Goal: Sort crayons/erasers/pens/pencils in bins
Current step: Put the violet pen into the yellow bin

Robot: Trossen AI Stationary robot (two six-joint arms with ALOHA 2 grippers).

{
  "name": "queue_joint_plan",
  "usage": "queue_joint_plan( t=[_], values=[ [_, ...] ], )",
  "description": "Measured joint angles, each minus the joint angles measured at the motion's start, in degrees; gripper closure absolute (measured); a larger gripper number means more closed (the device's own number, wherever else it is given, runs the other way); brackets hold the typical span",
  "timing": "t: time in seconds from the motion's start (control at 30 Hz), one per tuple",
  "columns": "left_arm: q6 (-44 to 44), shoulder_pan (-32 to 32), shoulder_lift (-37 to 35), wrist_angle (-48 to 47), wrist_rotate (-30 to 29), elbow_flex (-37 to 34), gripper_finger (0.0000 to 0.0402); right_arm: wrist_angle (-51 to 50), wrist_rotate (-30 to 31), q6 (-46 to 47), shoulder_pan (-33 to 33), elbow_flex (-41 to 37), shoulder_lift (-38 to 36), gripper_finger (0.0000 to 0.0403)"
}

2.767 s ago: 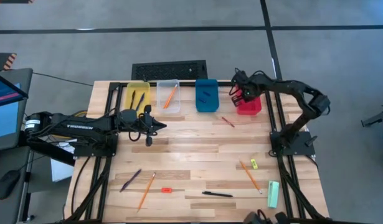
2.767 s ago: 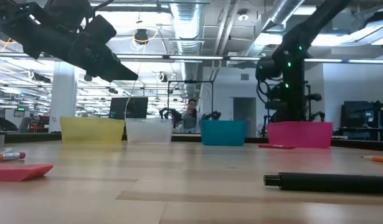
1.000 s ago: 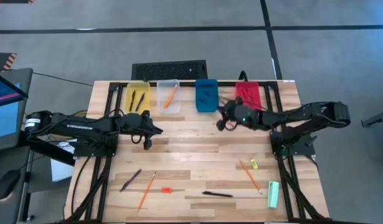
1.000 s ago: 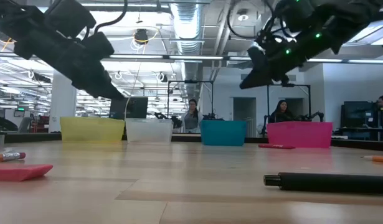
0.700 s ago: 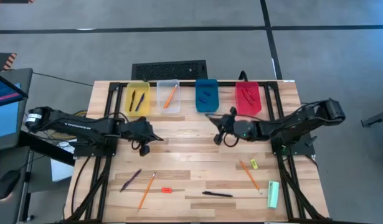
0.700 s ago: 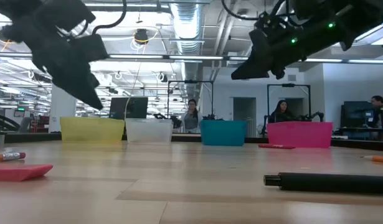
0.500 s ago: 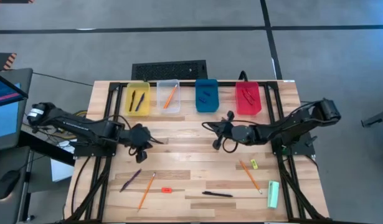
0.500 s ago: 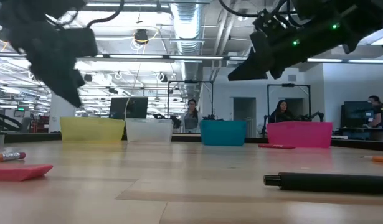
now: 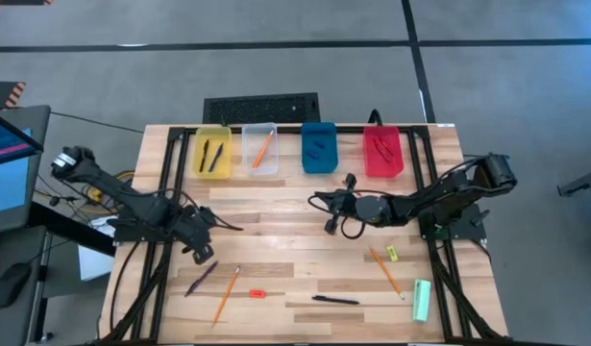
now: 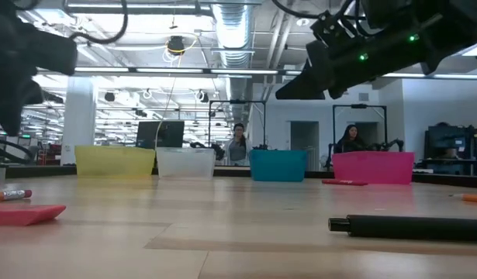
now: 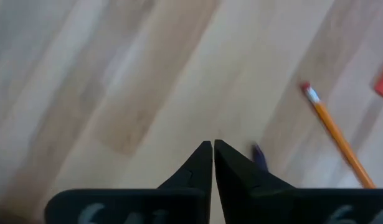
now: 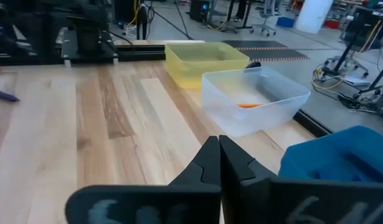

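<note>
My left gripper [image 9: 203, 255] is shut and holds nothing. It points steeply down over the near left of the table, just short of a purple pen [image 9: 201, 278] and an orange pencil [image 11: 337, 137]. My right gripper [image 9: 324, 204] is shut and holds nothing; it hangs over the table's middle, pointing toward the left edge [image 12: 217, 140]. The yellow bin [image 9: 212, 151] holds dark pens. The clear bin [image 9: 260, 149] holds an orange pencil, and dark pieces lie in the blue bin [image 9: 319, 147]. The red bin [image 9: 382, 152] stands at the far right. A red crayon [image 10: 343, 183] lies before it.
Loose on the near half lie a red eraser [image 9: 257, 293], a black pen [image 9: 335, 300], a second pencil [image 9: 384, 270], a yellow eraser [image 9: 392, 253] and a pale green bar [image 9: 422, 300]. A black keyboard [image 9: 261, 106] lies beyond the bins.
My left gripper has swung from beside the yellow bin toward the table's near left and tipped to point steeply down. My right gripper has moved from near the red bin toward the table's middle and then slowed. The left has stayed shut; the right was slightly open and has closed.
</note>
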Motion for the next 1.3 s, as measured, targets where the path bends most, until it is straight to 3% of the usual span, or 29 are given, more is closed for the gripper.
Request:
queue_joint_plan(
  t=[0.3,0.5,0.67,1.03,1.3],
  values=[
    [-7.0,-5.6,2.4,-2.5,2.2,0.6,0.0313,0.1,-0.1,-0.4,-1.3,0.0,0.0,0.0397],
    [-7.1,-7.4,10.9,1.6,6.5,0.6,0.0243,-0.1,-0.5,-0.1,-1.2,0.0,0.0,0.0400],
    [-6.9,-7.9,16.8,7.9,10.1,0.6,0.0211,0.0,-1.6,-0.1,-1.3,0.0,0.0,0.0398],
    [-10.0,-7.9,20.7,13.8,9.3,0.6,0.0203,0.0,-1.7,-0.1,-1.3,0.0,0.0,0.0399],
    [-9.4,-7.9,26.6,13.0,9.1,1.2,0.0234,0.0,-1.7,0.0,-1.3,0.0,0.0,0.0400]
  ],
)
